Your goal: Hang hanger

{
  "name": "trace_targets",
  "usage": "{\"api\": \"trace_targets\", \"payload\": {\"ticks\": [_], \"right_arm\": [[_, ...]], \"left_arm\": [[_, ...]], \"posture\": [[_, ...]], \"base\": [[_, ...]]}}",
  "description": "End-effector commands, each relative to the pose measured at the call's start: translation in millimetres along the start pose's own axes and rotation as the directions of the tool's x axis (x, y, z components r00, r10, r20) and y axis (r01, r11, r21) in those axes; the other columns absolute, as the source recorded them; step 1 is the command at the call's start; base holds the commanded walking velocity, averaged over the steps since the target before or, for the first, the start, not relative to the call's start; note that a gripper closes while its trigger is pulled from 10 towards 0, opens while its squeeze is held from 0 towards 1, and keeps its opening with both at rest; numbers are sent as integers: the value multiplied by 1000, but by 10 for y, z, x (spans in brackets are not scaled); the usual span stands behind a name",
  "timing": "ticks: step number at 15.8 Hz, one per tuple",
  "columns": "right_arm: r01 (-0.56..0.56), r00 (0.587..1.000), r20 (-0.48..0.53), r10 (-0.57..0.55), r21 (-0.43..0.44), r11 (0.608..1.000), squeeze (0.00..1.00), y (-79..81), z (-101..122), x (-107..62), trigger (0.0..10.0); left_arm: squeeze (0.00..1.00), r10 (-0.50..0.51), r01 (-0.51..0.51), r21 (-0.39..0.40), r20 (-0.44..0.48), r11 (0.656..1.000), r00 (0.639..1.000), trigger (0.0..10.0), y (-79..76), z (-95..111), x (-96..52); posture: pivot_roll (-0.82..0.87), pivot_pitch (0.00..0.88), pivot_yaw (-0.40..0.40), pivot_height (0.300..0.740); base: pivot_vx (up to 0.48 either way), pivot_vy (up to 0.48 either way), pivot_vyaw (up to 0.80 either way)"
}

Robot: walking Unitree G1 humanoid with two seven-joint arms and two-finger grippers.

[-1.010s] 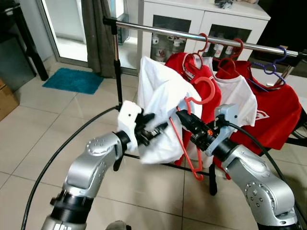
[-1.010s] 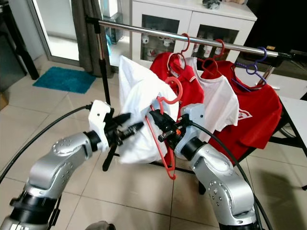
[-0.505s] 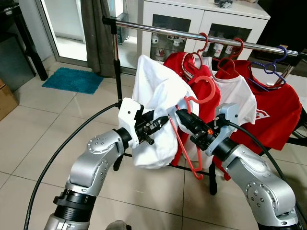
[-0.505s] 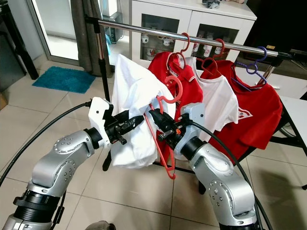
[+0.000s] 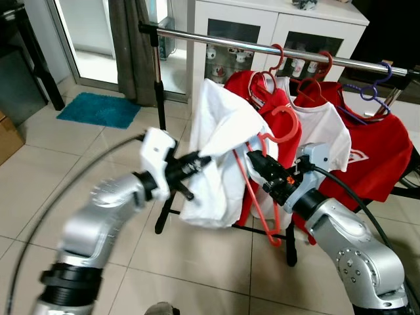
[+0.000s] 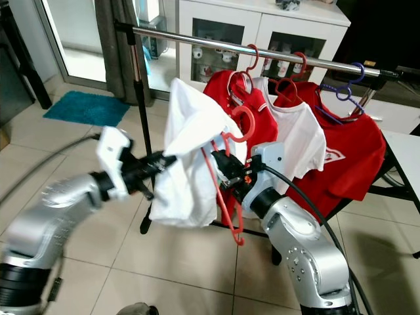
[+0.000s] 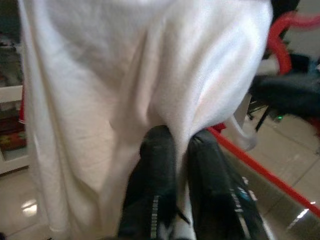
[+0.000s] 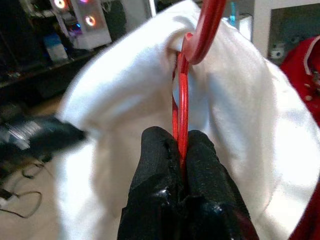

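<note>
Left eye view: at frame centre we see the red plastic hanger [image 5: 266, 177] carrying a crumpled white cotton T-shirt [image 5: 220, 154], both held below the horizontal chrome garment rail [image 5: 262, 48] that crosses the upper part of the frame. The hanger's hook points up and right and is not on the rail. The left gripper [image 5: 197, 162], left of centre, pinches the shirt's fabric. The right gripper [image 5: 252, 159], just right of centre, is clamped on the hanger's wire. Behind them, red T-shirts [image 5: 380, 147] and one white T-shirt hang from the rail on the right. A teal floor mat [image 5: 98, 109] lies at the left edge.

Right eye view: same layout; the hanger hook [image 6: 243, 125] sits below the rail, in front of the hanging red shirts.

Left wrist view: the two black fingers [image 7: 157, 170] are narrowly closed, with a fold of white fabric between them.

Right wrist view: the black fingers [image 8: 157, 165] are pressed together on the hanger's red wire.
</note>
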State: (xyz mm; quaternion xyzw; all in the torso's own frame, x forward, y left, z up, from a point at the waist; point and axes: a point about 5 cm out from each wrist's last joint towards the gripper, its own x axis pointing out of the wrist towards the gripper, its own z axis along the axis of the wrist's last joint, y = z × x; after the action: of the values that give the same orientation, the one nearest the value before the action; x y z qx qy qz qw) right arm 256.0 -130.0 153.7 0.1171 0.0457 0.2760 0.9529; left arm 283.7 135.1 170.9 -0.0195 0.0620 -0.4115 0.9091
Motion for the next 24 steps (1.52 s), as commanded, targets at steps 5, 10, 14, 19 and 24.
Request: {"api": "trace_targets", "payload": {"ticks": [5,10,14,19,24], "right_arm": [[67,994,-77,-75,-110,992,0,-152,-38,-54,10000],[-11,993,-118,-1,-99,995,0,-176,-80,-308,10000],[-10,1000,-17,9,-31,999,0,-242,67,-448,10000],[155,986,-52,-156,-31,987,0,-480,41,-463,10000],[-199,969,-156,191,-36,979,0,-212,27,-661,10000]], "left_arm": [[0,7,-10,23,132,1000,991,0,299,627,-247],[0,50,-41,-46,234,998,971,0,596,903,-523],[0,-56,63,-48,142,997,988,0,542,766,-616],[0,-54,54,1,90,999,995,0,578,720,-718],[0,193,-190,-38,285,981,939,0,914,974,-843]], "posture": [[25,0,-37,740],[25,0,-15,740],[19,0,-5,740],[22,0,-15,740],[29,0,-18,740]], "base": [[0,0,0],[0,0,0],[0,0,0],[0,0,0],[0,0,0]]}}
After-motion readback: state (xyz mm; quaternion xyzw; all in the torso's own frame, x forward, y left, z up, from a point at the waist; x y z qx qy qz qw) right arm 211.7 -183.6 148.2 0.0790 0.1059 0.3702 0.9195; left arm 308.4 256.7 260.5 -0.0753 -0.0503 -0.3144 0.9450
